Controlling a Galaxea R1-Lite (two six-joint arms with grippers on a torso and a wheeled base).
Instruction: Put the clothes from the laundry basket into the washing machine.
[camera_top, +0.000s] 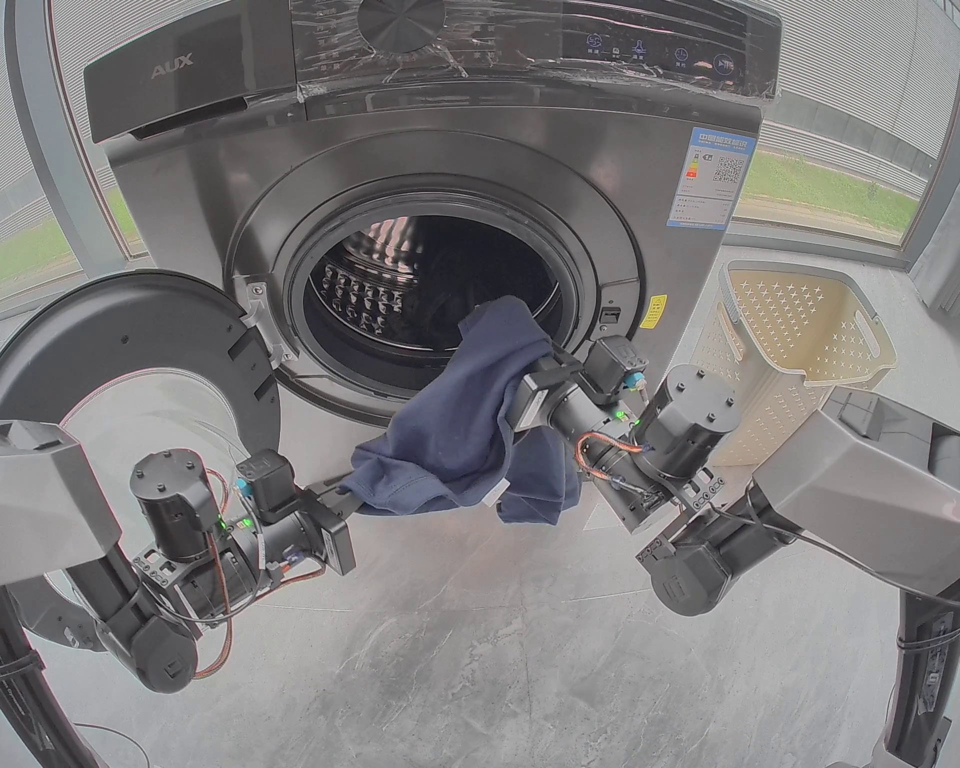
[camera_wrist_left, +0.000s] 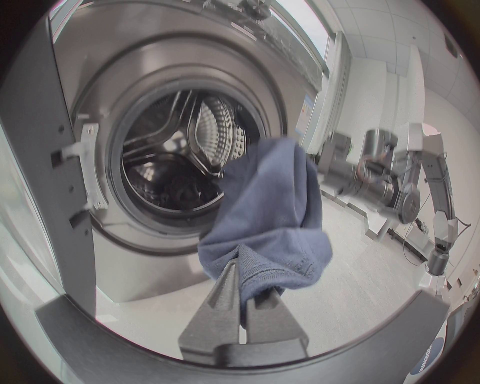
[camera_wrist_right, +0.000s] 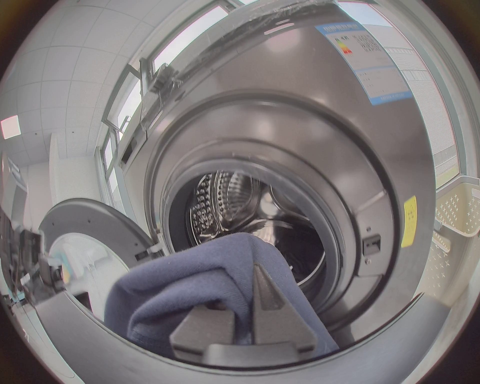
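navy garment (camera_top: 455, 425) hangs just before the open drum of the washing machine (camera_top: 430, 160), left gripper (camera_wrist_left: 245, 287) clamped on its low end, right gripper (camera_wrist_right: 242, 297) clamped on the end nearest the drum.

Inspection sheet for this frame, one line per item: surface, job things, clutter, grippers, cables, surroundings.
Surface: grey stone-look floor, no spills seen.
Job's things: washing machine with its door swung open to the robot's left. The navy garment is stretched between both grippers in front of the drum, not yet inside. The laundry basket is on the floor to the machine's right, with no clothes seen in its visible part.
Clutter: nothing seen.
Grippers: left gripper pinches the garment's lower edge; right gripper grips its upper part near the opening.
Cables: orange wires looped on the right wrist, the same on the left.
Surroundings: windows with grass outside.
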